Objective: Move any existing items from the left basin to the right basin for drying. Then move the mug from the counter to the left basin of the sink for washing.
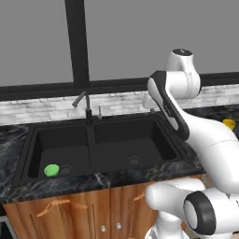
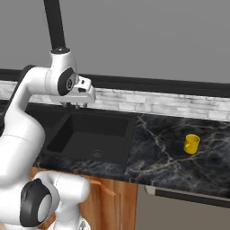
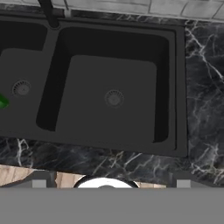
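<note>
A bright green cup (image 1: 51, 170) lies on the floor of the left basin (image 1: 58, 149), beside the round drain; its edge peeks in as a green cup (image 3: 1, 103) at the hand view's left border. The right basin (image 1: 133, 142) holds nothing. On the counter (image 2: 166, 152), well right of the sink (image 2: 90, 134), stands the yellow mug (image 2: 192, 143), also visible as the mug (image 1: 228, 123) behind my arm. My gripper (image 2: 72, 105) hangs open high above the right basin (image 3: 113, 83), its fingertips (image 3: 39, 179) wide apart with nothing between them.
A dark curved faucet (image 1: 84, 105) rises behind the sink's central divider (image 1: 92, 144). A white brick backsplash (image 2: 157, 102) and a window frame run along the back. Wooden cabinets (image 1: 84, 210) sit below the marble worktop.
</note>
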Robot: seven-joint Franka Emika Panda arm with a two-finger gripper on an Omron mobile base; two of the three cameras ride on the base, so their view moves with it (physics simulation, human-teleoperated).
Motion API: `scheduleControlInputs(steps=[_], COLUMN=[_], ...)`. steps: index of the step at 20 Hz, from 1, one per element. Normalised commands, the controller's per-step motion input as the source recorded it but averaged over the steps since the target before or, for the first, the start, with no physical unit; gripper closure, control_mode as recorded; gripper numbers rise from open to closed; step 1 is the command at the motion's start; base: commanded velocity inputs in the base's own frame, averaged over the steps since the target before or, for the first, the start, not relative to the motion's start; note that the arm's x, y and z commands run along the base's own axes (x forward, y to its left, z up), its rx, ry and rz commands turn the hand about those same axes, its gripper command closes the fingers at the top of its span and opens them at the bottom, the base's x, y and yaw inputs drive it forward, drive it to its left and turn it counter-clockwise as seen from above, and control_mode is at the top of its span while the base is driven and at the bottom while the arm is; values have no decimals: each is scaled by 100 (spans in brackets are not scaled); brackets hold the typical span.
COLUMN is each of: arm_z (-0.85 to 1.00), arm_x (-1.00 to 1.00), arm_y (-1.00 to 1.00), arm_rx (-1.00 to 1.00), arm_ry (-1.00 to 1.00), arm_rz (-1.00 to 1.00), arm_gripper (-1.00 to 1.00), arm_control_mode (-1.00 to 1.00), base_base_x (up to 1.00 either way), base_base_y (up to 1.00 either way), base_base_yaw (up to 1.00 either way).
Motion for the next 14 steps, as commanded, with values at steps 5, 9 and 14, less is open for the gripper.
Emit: scheduleControlInputs(steps=[5, 9, 14], arm_z=[0, 0, 0], arm_x=[0, 0, 0], arm_y=[0, 0, 0], arm_rx=[0, 0, 0], arm_ry=[0, 0, 0], arm_rz=[0, 0, 0], arm_gripper=[-100, -100, -100], arm_control_mode=[100, 100, 100], base_base_x=[77, 44, 0], base_base_y=[-19, -1, 0], base_base_yaw=[0, 0, 0])
